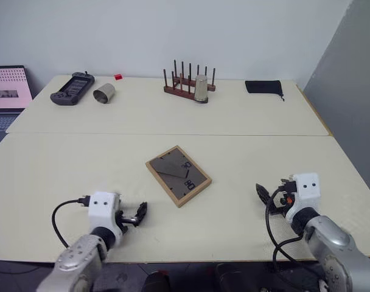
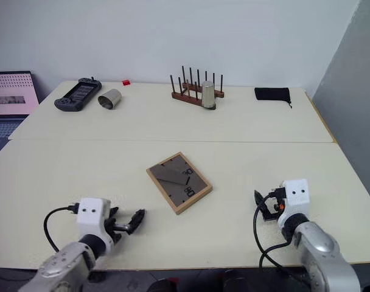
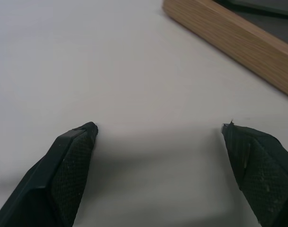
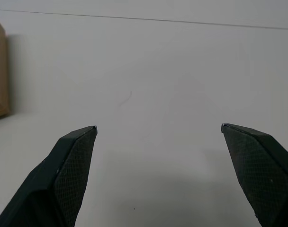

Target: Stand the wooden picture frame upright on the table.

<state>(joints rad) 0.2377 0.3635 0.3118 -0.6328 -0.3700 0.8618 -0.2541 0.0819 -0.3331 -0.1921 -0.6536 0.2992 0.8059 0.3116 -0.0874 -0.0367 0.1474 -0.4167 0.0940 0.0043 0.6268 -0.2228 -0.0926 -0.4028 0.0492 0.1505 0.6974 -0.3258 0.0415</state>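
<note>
Plainly, nothing has yet been lifted: the wooden picture frame (image 1: 178,175) lies flat, panel up, on the near section of the counter (image 1: 63,164), roughly midway between its side edges and turned so that one corner points toward the near edge. The step in hand is judged to be the approach. It would be best done by bringing the left gripper (image 1: 140,212) to the frame's near-left border, where the wood already shows just ahead of its fingers (image 3: 73,165), and the right gripper (image 1: 261,194) to the opposite border, so that one long edge can be tipped up while the other is kept pressed against the counter. A thin, flat frame is likely to slide on the smooth top, so a slow tilt is advised, and it is not to be let go until it balances. Both pairs of fingers are spread wide and hold nothing.

The cream counter is made of two sections joined by a seam (image 1: 173,134). Along its far edge are set a dark peg rack (image 1: 188,82) with a metal cup (image 1: 201,89) against it, a black pouch (image 1: 264,87) toward the far right corner, a handheld game console (image 1: 72,89) and a tipped metal cup (image 1: 104,93) toward the far left. A laptop (image 1: 8,91) stands beyond the left edge.
</note>
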